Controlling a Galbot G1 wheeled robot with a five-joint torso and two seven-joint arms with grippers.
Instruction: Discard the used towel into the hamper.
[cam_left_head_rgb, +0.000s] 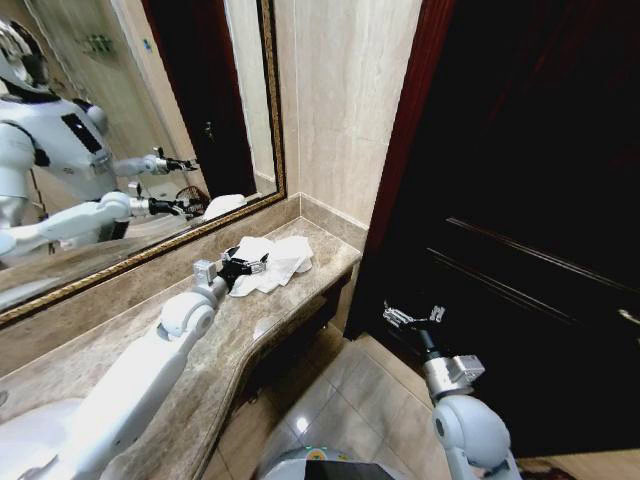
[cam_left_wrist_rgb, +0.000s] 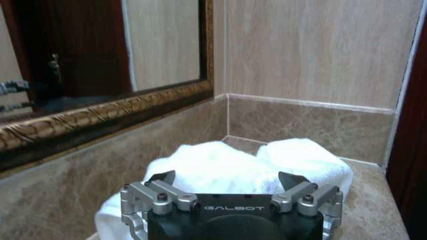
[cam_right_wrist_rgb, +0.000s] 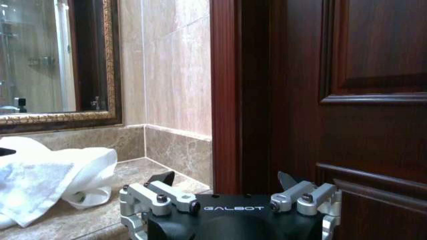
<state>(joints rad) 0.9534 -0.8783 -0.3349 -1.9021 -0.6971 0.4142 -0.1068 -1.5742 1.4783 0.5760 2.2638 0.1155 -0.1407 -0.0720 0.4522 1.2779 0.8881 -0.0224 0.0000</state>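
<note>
One towel, zero transfers so far: task at the reach stage, nothing grasped or carried yet, judging by how things lie. Nearest item, right gripper (cam_left_head_rgb: 412, 316), parked low off the counter's end, in front of the dark wood door (cam_left_head_rgb: 520, 200); fingers spread wide, empty, idle. Next out, left arm stretched along the marble counter (cam_left_head_rgb: 250, 335), left gripper (cam_left_head_rgb: 243, 266) at the near edge of the towel (cam_left_head_rgb: 268, 262); in left wrist view the fingers (cam_left_wrist_rgb: 162, 177) stand wide apart w/ the white cloth just beyond the tips, not pinched; contact w/ the towel can't be confirmed. Towel itself: white, terry-looking, crumpled into two or three soft lumps, partly folded over, lying at the far end of the counter near the corner where backsplash meets side wall (cam_left_head_rgb: 340, 110). Cond.: limp, bunched, likely to sag and trail when lifted, so a pinch on a thick fold seems safest. Farthest, gilt-framed mirror (cam_left_head_rgb: 150, 130) above the backsplash, reflecting robot and arms. Remaining, est.: close on towel, lift, carry to hamper, release. Hamper's place can't be told from these views.
</note>
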